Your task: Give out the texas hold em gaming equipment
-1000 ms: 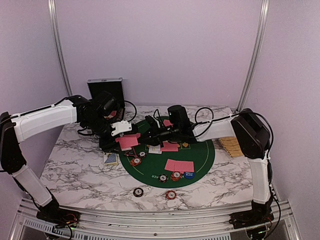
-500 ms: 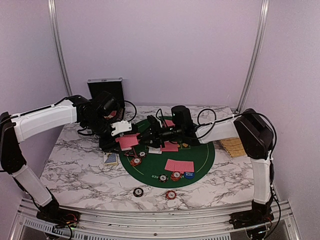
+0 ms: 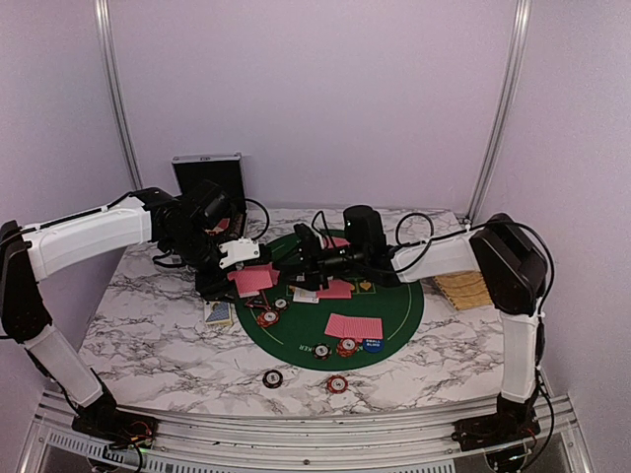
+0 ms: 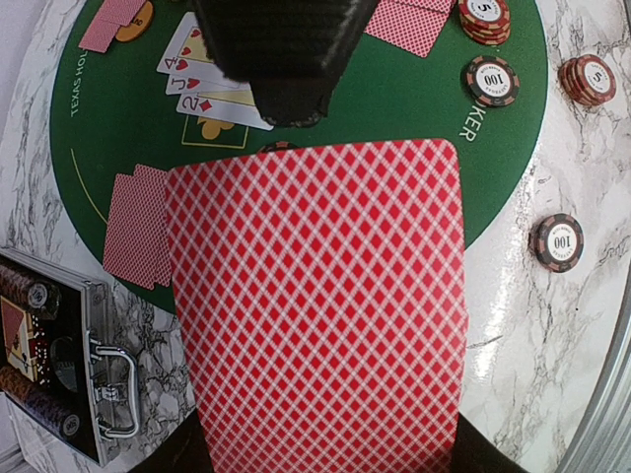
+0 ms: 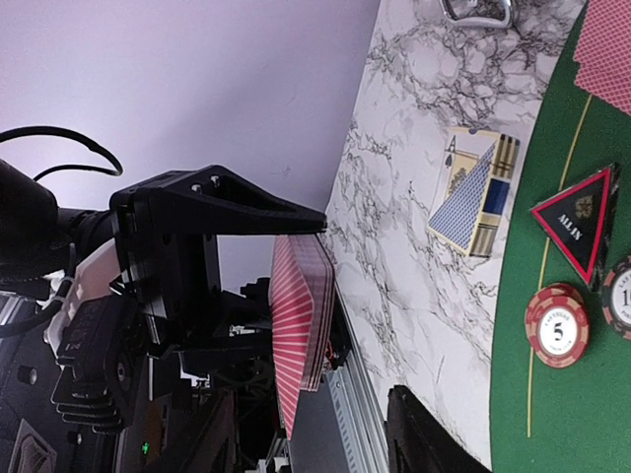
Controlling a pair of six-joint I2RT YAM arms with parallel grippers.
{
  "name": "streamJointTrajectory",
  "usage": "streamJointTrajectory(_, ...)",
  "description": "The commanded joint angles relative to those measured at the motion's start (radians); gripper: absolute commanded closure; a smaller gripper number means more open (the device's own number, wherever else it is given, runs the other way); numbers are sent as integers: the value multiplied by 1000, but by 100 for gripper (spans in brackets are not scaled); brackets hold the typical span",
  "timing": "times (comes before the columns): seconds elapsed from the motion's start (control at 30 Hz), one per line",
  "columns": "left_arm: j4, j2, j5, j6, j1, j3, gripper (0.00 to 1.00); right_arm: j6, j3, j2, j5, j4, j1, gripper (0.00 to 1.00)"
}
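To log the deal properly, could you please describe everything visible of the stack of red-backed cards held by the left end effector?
The stack of cards is a thin deck. Its backs are printed in a red-and-white diamond lattice, its corners are rounded, and it looks like paper. Edge-on from the right wrist, its cards sit slightly splayed. The left end effector is clamped on one end, holding it backs up and roughly level in the air over the left rim of the green mat. Nothing else visibly touches it.

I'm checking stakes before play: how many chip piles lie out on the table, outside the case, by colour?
Red-orange chip piles: 3
Black chip piles: 3
Total: 6
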State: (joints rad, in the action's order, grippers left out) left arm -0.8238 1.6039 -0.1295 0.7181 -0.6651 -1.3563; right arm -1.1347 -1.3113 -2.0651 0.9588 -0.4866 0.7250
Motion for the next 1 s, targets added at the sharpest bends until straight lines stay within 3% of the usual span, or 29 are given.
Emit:
streamJointTrajectory(0.0,-5,-25,-8,0,1,1,100,-30,-61,-37,19,-57,36,51)
streamJointTrajectory(0.17,-5,-26,-6,1,1,4,100,-51,-98,-70,29,-78,52,59)
streamJointTrajectory(0.4,-6,-25,-2,3,1,3,100,-92,-121,-88,41,-118,55,94)
streamJointTrajectory(0.5,-6,-26,3,4,1,2,100,-96,-96,-73,41,-126,39,100)
streamJointTrajectory(0.73,-5,-24,5,4,1,2,100,-66,9,-3,42,-119,-33,100)
streamJointTrajectory(0.97,-6,-20,13,5,2,2,100,58,109,68,42,2,-159,100)
